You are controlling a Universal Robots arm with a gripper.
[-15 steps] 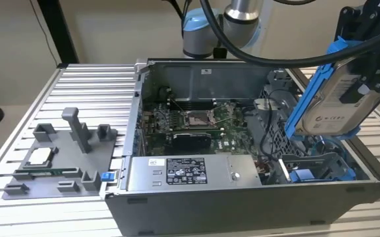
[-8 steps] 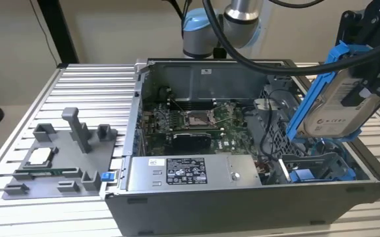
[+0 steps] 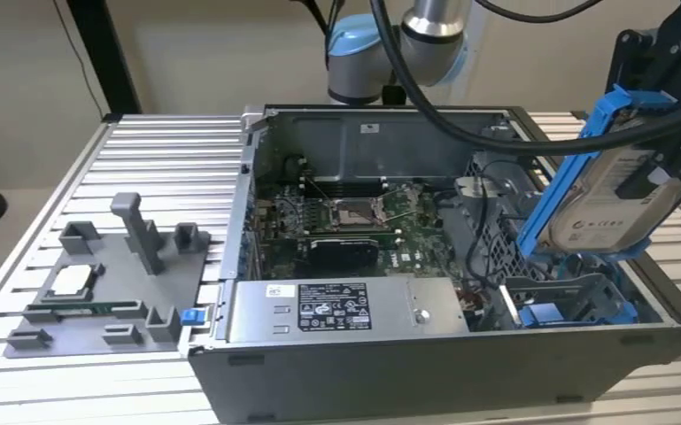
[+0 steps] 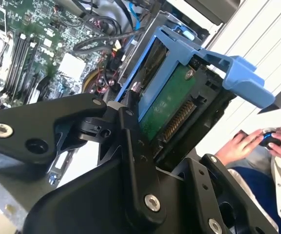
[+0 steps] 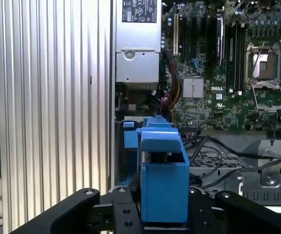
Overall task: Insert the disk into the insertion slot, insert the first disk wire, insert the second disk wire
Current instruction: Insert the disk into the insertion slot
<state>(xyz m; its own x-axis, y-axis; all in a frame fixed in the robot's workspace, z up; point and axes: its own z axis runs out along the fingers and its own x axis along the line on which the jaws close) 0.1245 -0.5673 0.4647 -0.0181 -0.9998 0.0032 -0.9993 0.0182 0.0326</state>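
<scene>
In the exterior view my gripper (image 3: pixel 651 124) is shut on the disk (image 3: pixel 606 208), a silver drive with a white label in a bright blue carrier. The disk hangs tilted, its lower end just above the insertion slot (image 3: pixel 559 310), a bay with blue rails at the exterior view's right of the open computer case. The second wrist view shows the disk's green circuit board (image 4: pixel 172 105) and blue carrier handle (image 4: pixel 237 78) between my black fingers (image 4: pixel 130 146). In the first wrist view the blue carrier (image 5: pixel 163 185) sits clamped in my gripper (image 5: pixel 164 217), over the bay's blue rails (image 5: pixel 130 141).
A grey labelled power-supply box (image 3: pixel 328 310) lies along the case's near wall, beside the motherboard (image 3: pixel 352 221). Black cables (image 5: pixel 218 156) lie loose near the bay. A grey fixture tray (image 3: pixel 104 283) stands on the ribbed table at the exterior view's left. A person's hands (image 4: pixel 257 144) rest beyond the table.
</scene>
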